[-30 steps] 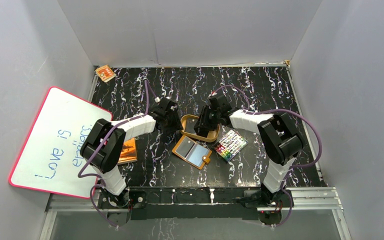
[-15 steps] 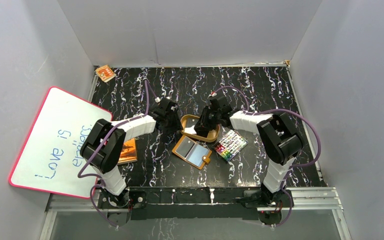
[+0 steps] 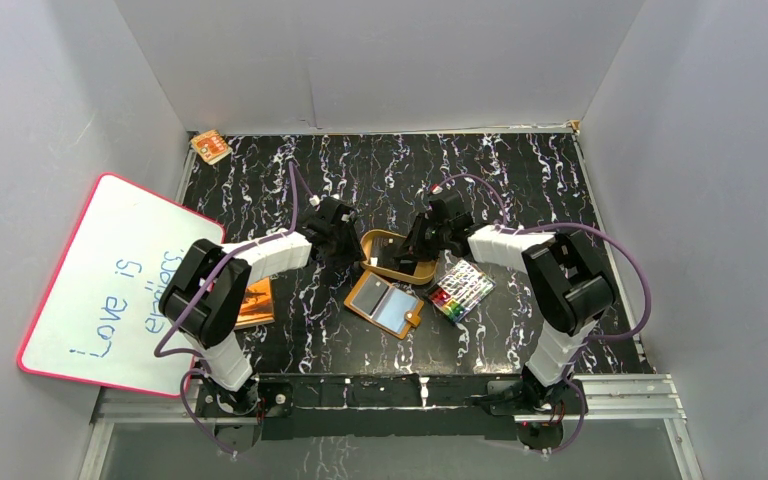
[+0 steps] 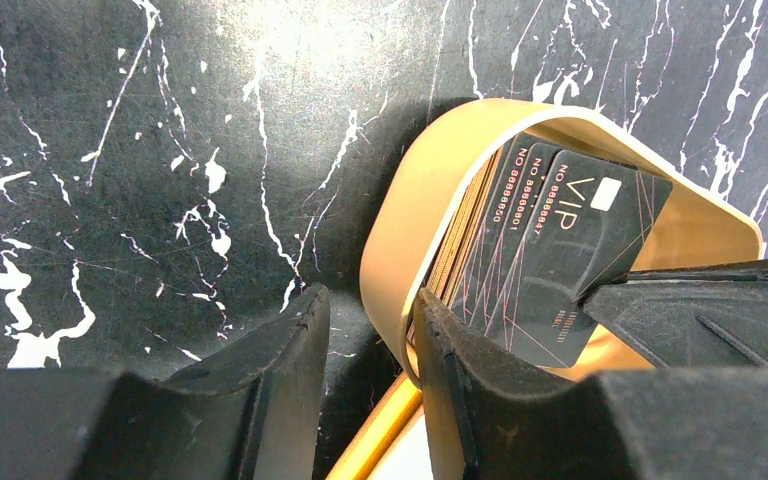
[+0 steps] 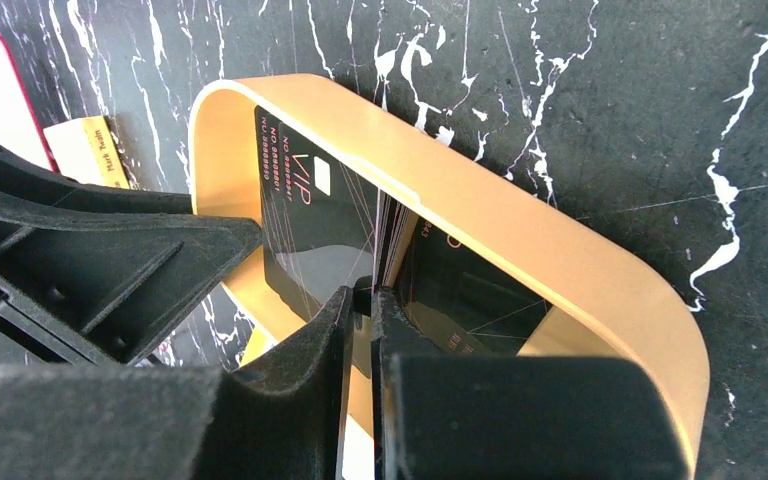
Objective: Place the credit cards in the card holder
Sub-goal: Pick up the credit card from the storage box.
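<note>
Several black credit cards (image 4: 570, 250) lie face up, fanned, inside the tan oval tray (image 4: 400, 240). My right gripper (image 5: 362, 295) reaches into the tray (image 5: 520, 230) and is shut on the edge of one credit card (image 5: 310, 230). My left gripper (image 4: 370, 305) straddles the tray's near wall. One finger is inside against the wall, and the other is outside with a gap, so the gripper is open. The orange card holder (image 3: 385, 305) lies unfolded, light-blue inside up, just in front of the tray (image 3: 380, 238). Both grippers, left (image 3: 345, 250) and right (image 3: 415, 245), meet at the tray.
A pack of coloured markers (image 3: 462, 290) lies right of the card holder. An orange booklet (image 3: 253, 302) sits by the left arm, and a whiteboard (image 3: 110, 285) leans at the left. A small orange item (image 3: 210, 147) rests in the far left corner.
The right gripper's fingers have closed onto a card in the tray and the arm has shifted slightly right. The left gripper has narrowed a little around the tray wall.
</note>
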You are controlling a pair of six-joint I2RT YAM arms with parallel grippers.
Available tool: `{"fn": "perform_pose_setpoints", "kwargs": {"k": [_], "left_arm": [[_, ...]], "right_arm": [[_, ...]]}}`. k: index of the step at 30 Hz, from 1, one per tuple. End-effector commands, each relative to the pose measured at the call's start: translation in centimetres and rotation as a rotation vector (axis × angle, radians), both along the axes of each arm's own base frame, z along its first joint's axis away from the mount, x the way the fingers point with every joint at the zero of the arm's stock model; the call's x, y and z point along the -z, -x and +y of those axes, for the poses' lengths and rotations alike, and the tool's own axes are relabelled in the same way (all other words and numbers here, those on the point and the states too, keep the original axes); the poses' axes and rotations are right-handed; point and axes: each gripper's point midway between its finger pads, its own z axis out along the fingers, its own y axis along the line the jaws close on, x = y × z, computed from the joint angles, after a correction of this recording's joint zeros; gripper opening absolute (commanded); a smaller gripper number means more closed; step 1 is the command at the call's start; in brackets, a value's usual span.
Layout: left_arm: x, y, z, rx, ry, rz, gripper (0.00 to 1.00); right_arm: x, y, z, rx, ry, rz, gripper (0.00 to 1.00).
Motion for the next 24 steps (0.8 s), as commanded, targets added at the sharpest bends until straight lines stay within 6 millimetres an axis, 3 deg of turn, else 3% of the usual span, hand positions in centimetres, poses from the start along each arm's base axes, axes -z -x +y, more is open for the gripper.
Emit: {"fn": "perform_pose_setpoints", "kwargs": {"k": [1, 6, 11, 21, 24], "left_arm": [[0.0, 1.2, 1.3, -0.01, -0.042, 0.018, 0.34], [0.2, 1.3, 1.2, -0.01, -0.04, 0.022, 0.33], [0.2, 1.2, 1.2, -0.012, -0.039, 0.02, 0.33], [0.2, 1.2, 1.3, -0.019, -0.041, 0.021, 0.32], [0.0, 1.0, 1.2, -0.021, -0.039, 0.017, 0.32]], "right_arm": [[-1.0, -0.1, -0.2, 0.003, -0.02, -0.031, 0.1], [-2.2, 0.3, 0.0, 0.0, -0.052, -0.032, 0.0], [-3.2, 0.7, 0.2, -0.003, -0.085, -0.021, 0.0], [-3.2, 0.9, -0.4, 0.02, -0.102, 0.015, 0.0], [-4.3, 1.1, -0.3, 0.024, -0.136, 0.016, 0.0]]}}
